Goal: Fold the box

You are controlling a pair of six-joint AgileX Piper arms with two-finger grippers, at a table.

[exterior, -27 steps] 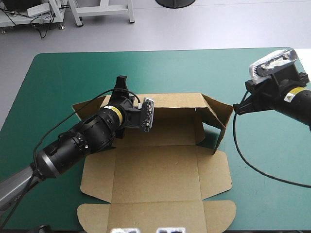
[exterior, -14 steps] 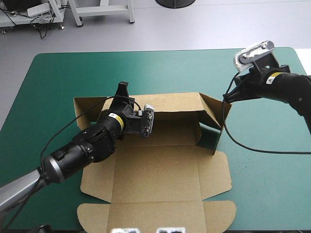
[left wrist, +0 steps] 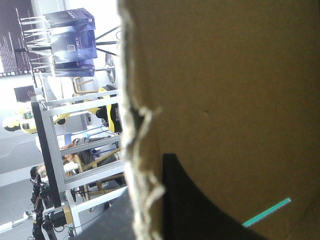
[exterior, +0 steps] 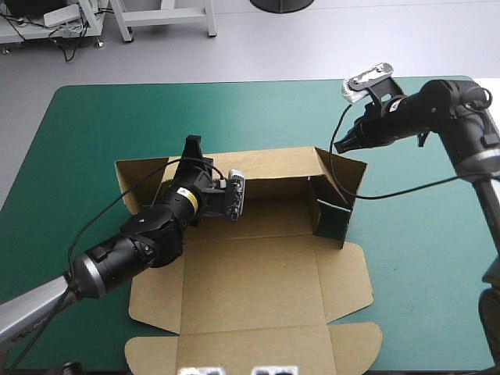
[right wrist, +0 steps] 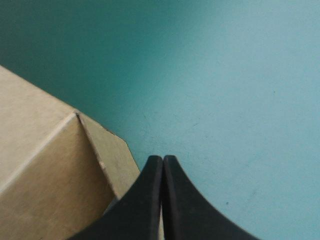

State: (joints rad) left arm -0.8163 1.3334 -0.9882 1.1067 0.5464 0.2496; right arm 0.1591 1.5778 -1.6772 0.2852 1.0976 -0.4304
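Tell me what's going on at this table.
Two robot arms are partway through folding a brown box on the teal-green table. The left pincer is shut on the box's far wall near its left end, and that wall stands upright. The right pincer is shut and empty, just outside the box's far right corner. The right side wall is raised too. The near panels lie flat.

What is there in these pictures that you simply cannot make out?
Left wrist view: the box fills its right part, hiding nearly all the table.
Right wrist view: only one corner of the box shows beside the right gripper.
High view: the box's nearest flap, cut off by the bottom edge.
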